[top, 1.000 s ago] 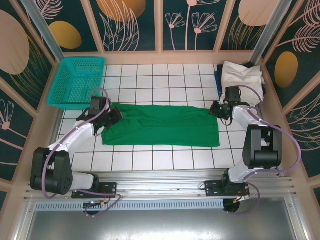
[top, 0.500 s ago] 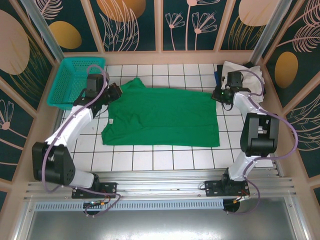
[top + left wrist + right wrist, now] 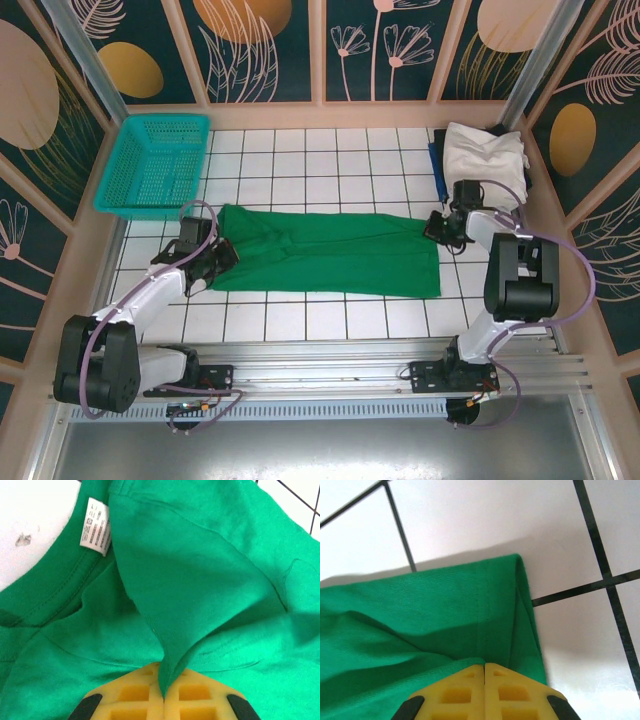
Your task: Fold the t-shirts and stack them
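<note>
Top external: green t-shirt lies folded in a long band across the mid tabletop.
left fingers: pinching a shirt fold near the collar, left end.
right fingers: pinching the shirt's far right corner.
off-white t-shirt: far right corner.

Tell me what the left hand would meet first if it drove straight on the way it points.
The green t-shirt that the left hand pinches: its folded cloth lies right ahead, the collar label farther on. How near the table lies beneath is unclear.
</note>
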`<action>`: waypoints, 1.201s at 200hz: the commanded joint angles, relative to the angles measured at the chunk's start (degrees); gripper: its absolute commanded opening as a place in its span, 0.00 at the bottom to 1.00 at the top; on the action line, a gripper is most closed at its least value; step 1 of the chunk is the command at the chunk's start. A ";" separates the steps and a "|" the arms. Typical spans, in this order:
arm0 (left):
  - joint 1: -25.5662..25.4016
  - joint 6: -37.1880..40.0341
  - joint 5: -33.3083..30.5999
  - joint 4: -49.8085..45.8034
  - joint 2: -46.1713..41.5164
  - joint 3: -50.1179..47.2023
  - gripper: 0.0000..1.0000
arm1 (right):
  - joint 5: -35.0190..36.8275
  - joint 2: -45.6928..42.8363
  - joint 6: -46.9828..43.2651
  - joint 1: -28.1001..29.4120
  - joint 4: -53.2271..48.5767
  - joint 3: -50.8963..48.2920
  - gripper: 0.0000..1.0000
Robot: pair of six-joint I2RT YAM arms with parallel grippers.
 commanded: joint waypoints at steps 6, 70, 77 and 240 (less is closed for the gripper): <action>0.09 -0.61 -1.73 1.67 -0.33 -0.29 0.00 | -0.33 -2.73 0.32 -0.38 -0.80 0.43 0.00; 0.15 -1.08 -3.70 0.85 0.21 -0.48 0.00 | 11.39 -7.95 0.64 5.20 -6.73 0.31 0.07; 0.13 -1.15 -4.01 0.67 -0.03 -0.59 0.00 | 13.81 -7.74 0.98 6.05 -7.36 -0.19 0.11; 0.15 -1.18 -2.58 -0.38 -1.41 -0.08 0.00 | -0.98 -10.95 10.60 2.88 2.85 -8.58 0.47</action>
